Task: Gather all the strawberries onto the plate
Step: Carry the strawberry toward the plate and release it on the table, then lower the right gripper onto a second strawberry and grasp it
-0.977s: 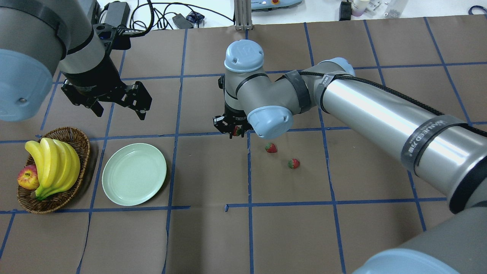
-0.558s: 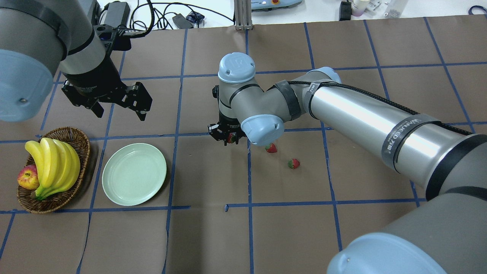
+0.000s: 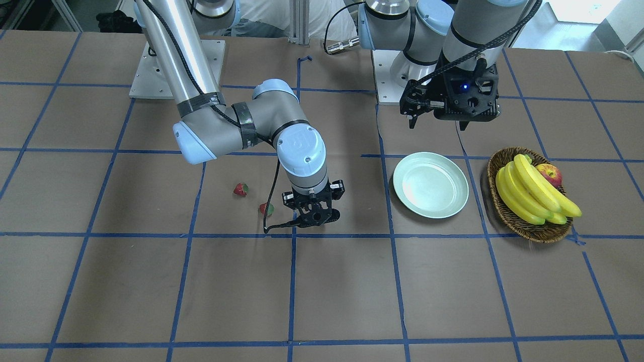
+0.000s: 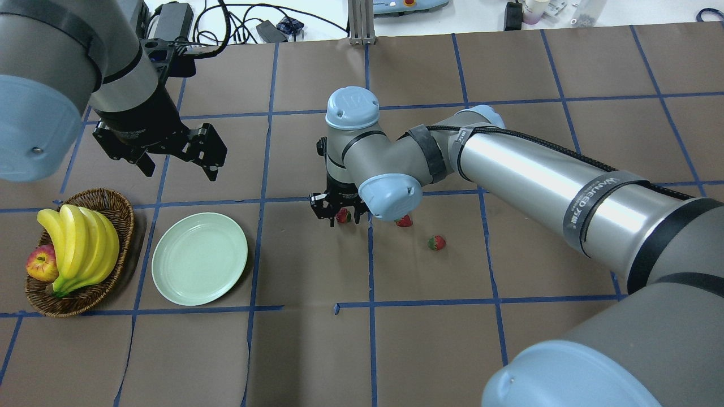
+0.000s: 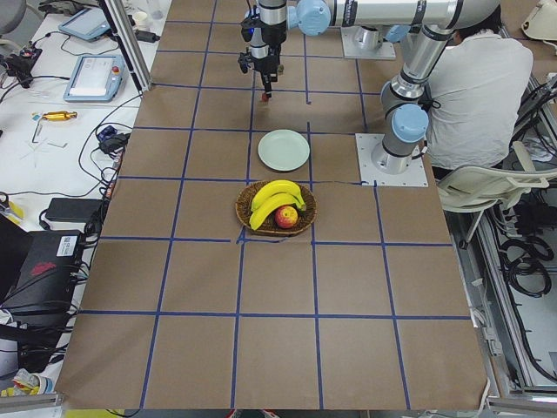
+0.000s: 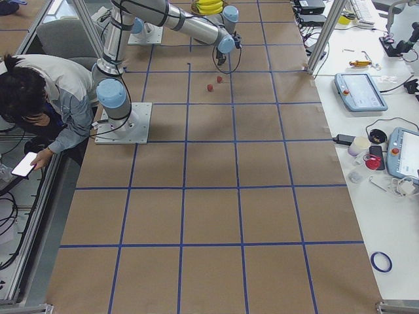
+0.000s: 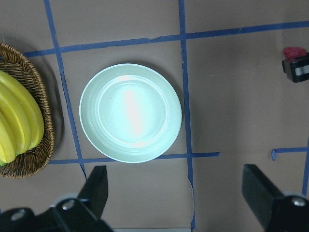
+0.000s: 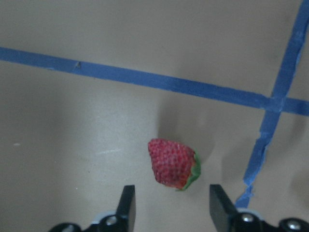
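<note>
At the far left of the overhead view a wicker basket is seen, holding bananas and an apple; none of it belongs to the job. Just to its right, in the lower left of the frame, the plate lies empty, so nothing is judged to have been collected yet. Above it, in the upper left, the left gripper is held over the table with its fingers spread wide and nothing between them.

Near the centre the right gripper is set low, its fingers parted and nothing clamped. In the wrist view the first strawberry is found in line with the gap, just ahead of the tips. It appears to rest on the brown paper below a blue tape line.

The step in hand is judged to be the release of this berry, just set down. The fingers should next be brought down and forward until the berry's widest part is centred between them. They should then be closed gently, since so small and rounded a thing may be squeezed out sideways. It should be lifted clear before being carried towards the frame's left.

Further right, the second strawberry is partly covered by the arm's wrist joint. The third strawberry lies in the open, and both are well apart from the plate
</note>
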